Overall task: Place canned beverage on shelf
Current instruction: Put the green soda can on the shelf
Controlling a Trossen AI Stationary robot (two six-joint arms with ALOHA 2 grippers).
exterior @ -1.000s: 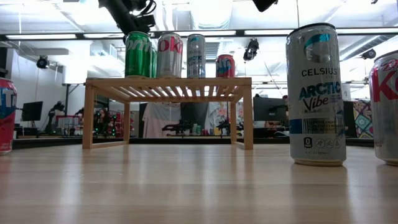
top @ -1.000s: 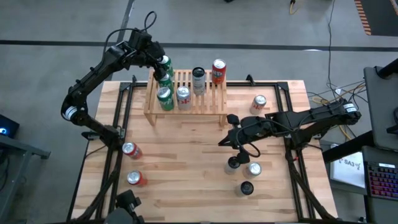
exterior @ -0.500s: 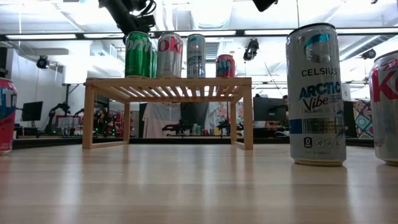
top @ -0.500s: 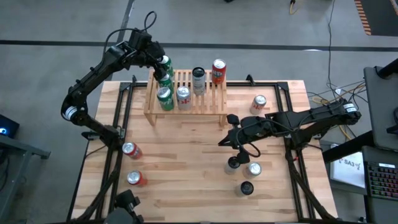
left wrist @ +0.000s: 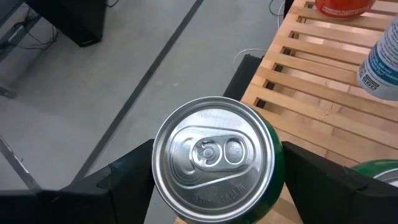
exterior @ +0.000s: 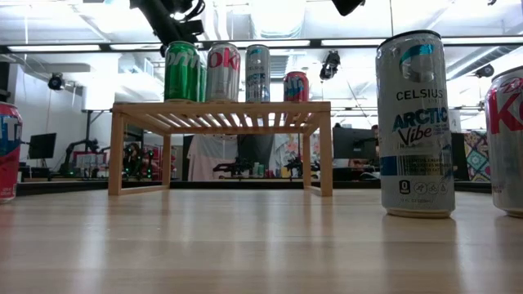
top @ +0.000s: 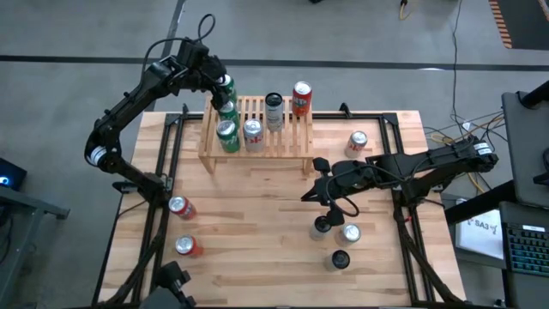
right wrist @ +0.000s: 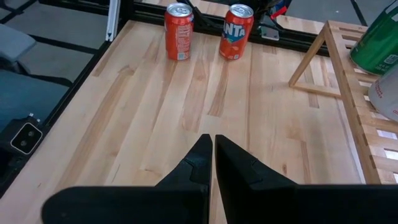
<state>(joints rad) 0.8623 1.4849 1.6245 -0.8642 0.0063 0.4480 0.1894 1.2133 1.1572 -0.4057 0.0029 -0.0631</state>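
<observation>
Grey floor surrounds my plank desk [top: 257, 223] from above; my left claw [top: 225, 88] sits at the shelf [top: 257, 142] far-left corner, around a green can [top: 227, 86]. My right claw [top: 322, 196] hovers mid-desk.

Low down, five cans top the shelf [exterior: 221, 110].

Left wrist: fingers [left wrist: 127, 177] flank the can [left wrist: 214, 158], spread wide; contact is unclear.

Right wrist: my claw [right wrist: 213, 146] is pinched closed, empty.

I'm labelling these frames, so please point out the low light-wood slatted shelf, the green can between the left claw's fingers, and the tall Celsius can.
Low light-wood slatted shelf [exterior: 221, 106]: low view, front rail.
Green can [left wrist: 214, 158]: left wrist view, silver lid.
Tall Celsius can [exterior: 415, 131]: low view, printed side.
</observation>
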